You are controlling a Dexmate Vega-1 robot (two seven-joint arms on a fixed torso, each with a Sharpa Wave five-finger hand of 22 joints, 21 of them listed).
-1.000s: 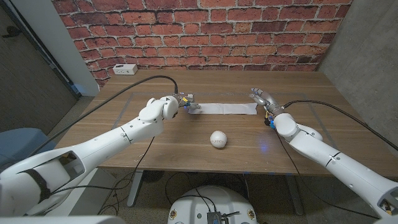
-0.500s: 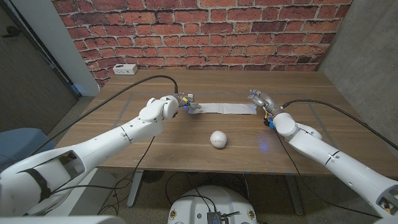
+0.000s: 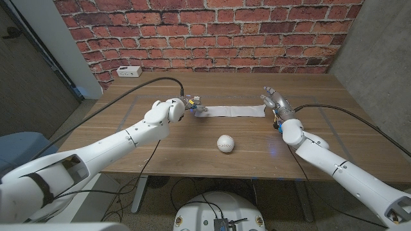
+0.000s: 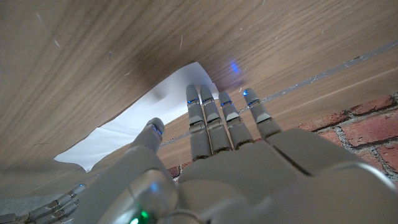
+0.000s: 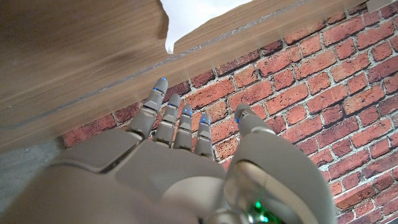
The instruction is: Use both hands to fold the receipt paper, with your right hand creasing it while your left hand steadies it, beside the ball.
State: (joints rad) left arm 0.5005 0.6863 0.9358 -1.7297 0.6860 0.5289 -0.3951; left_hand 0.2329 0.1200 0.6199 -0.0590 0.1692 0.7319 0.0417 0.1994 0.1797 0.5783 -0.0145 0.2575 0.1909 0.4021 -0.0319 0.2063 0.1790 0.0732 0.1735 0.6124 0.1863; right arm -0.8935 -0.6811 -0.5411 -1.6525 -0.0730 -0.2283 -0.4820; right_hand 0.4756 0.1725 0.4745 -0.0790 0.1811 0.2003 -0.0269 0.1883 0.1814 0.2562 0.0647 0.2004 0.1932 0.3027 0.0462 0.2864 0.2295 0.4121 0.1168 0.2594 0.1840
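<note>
The white receipt paper [image 3: 231, 111] lies as a long strip across the far middle of the table. My left hand [image 3: 194, 106] is at its left end, fingers stretched out with their tips on the paper's [image 4: 143, 118] corner, gripping nothing. My right hand [image 3: 275, 101] hovers just beyond the strip's right end with fingers apart and nothing in it. In the right wrist view that hand [image 5: 180, 155] points past the paper's [image 5: 199, 12] end. The white ball [image 3: 225, 143] sits on the table nearer to me than the strip, apart from both hands.
A small white box [image 3: 130, 71] stands at the table's far left corner by the brick wall. Black cables [image 3: 148, 82] run over the table to each arm. Bare wood [image 3: 192, 154] lies around the ball up to the near edge.
My right hand has turned a little and closed its fingers slightly. The strip lies as it did before. My left hand and the ball have not moved.
</note>
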